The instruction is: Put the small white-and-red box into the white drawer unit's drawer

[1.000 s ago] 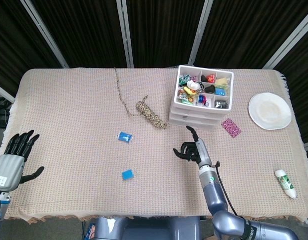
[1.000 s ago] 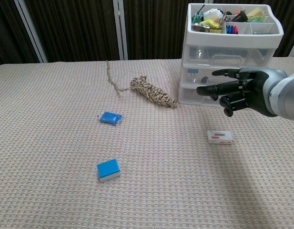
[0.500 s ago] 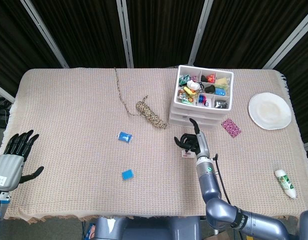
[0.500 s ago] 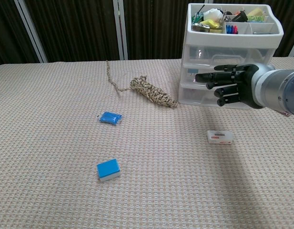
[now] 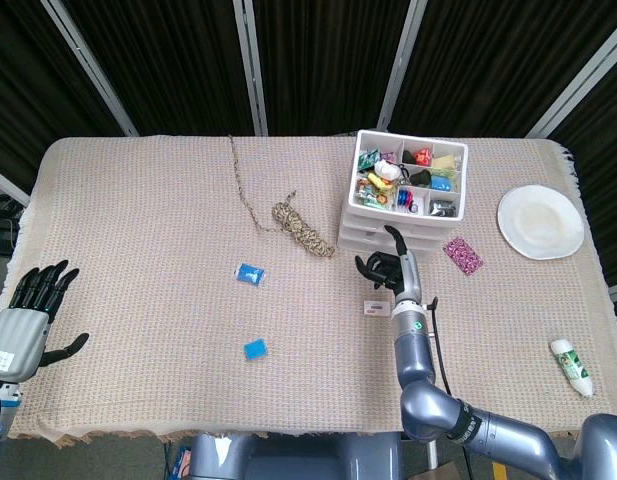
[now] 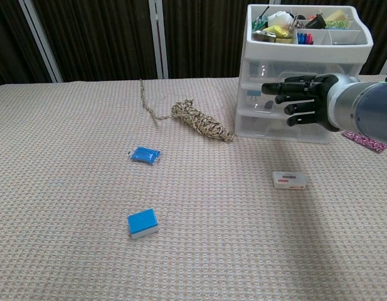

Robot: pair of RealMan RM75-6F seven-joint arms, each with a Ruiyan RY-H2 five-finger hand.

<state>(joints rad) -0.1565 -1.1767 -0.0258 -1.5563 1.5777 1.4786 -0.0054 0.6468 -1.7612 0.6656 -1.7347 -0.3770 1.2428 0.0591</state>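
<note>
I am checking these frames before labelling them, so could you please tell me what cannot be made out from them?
- Whether the right hand touches the white drawer unit: in the chest view the hand covers the drawer fronts; the head view is too small.
- Print on the small white-and-red box: too small in both views.
- What the drawers hold: the fronts are only translucent.
- Left hand: absent from the chest view; its arm is cut off by the head view's edge.

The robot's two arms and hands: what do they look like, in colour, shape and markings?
The right hand has black fingers and a dark palm joined to a rounded silver-grey metal forearm, which carries a small green mark and a thin black cable alongside. The left hand also has black fingers, above a blocky silver-grey back with a small white label printed in dark characters, too small to read.
</note>
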